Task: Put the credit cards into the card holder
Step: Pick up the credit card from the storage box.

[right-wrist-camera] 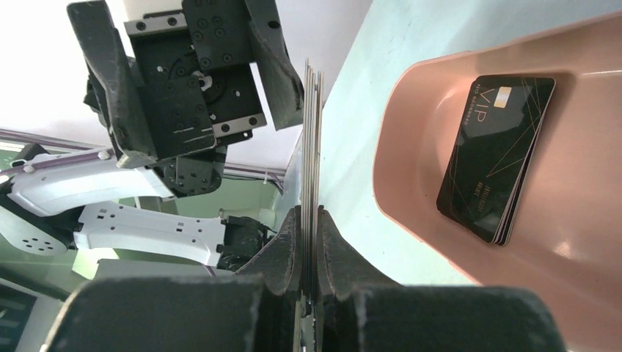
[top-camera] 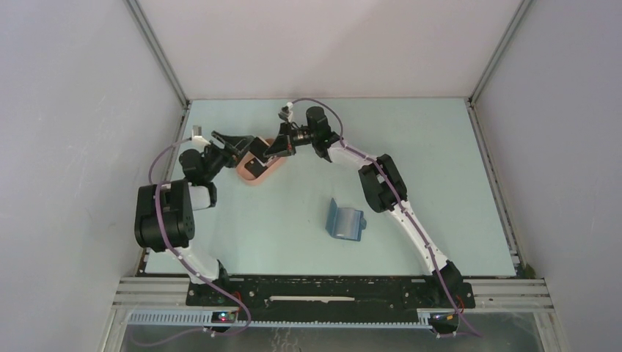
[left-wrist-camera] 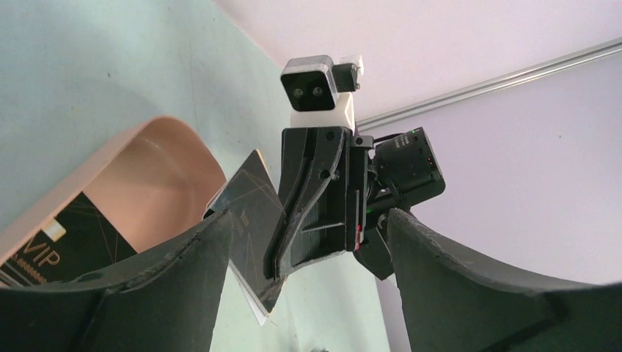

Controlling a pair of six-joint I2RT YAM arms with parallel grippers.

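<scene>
- Two lots of credit cards are seen: a thin stack of held cards, edge-on in the right wrist view, and a pile of black VIP cards lying flat in the pink tray.
- The right end effector is closed on one long side of the held cards, so that their long axis runs across its fingertips, close by the tray.
- The left end effector is open, its fingers spread wide with nothing clamped between them. It is faced toward the right end effector from the other side of the tray, with the free side of the held cards just in front of it.
- The card holder is set on the counter, well apart from the tray, toward the near side and to the right of both end effectors. It appears partly unfolded, though its pockets cannot be made out.
- The right arm is judged the nearer to the card holder, and the stack is already in its grip. A carry toward the near right is therefore expected, with the stack's long axis to be lined up with a pocket mouth.
- Whether a handover to the left end effector is intended cannot be told.
</scene>
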